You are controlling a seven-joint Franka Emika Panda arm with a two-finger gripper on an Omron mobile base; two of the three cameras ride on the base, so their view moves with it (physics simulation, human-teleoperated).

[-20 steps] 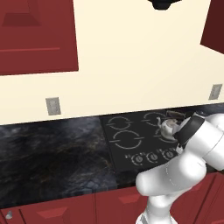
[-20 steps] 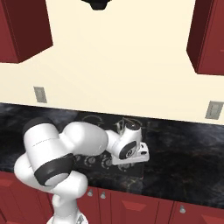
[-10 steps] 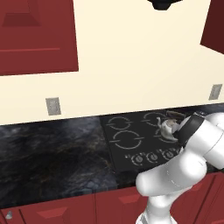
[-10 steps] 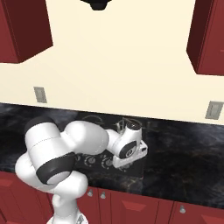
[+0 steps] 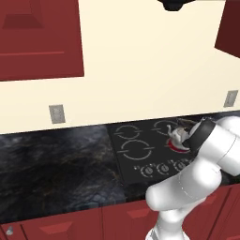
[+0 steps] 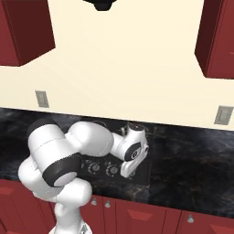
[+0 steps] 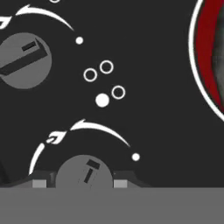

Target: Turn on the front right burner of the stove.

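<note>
so, from your left base view you have the stove (image 5: 150, 150) set into the dark marbled counter (image 5: 56, 159), black glass with white-outlined rings. the front right burner (image 5: 180, 146) shows a sliver of red at its near edge, mostly under a silver kettle, and the white arm (image 5: 197, 178) rises from the lower right and bends over it. a row of small knobs (image 5: 163, 168) runs along the cooktop's front edge. an outlet (image 5: 56, 113) sits on the cream wall, red cabinets above and below.

from your right base view the arm fills the lower left, and the hand hangs low over the stove's (image 6: 144, 169) front right part, just above the knobs (image 6: 112, 170) — the fingers themselves are hidden.

from your hand view you look straight down on the glass: a grey knob (image 7: 85, 172) sits between the two finger tips (image 7: 40, 183), which stand close at its either side — whether they pinch it you cannot tell. a second knob (image 7: 22, 59) lies at upper left. the front right burner (image 7: 204, 48) glows red at the right edge.
</note>
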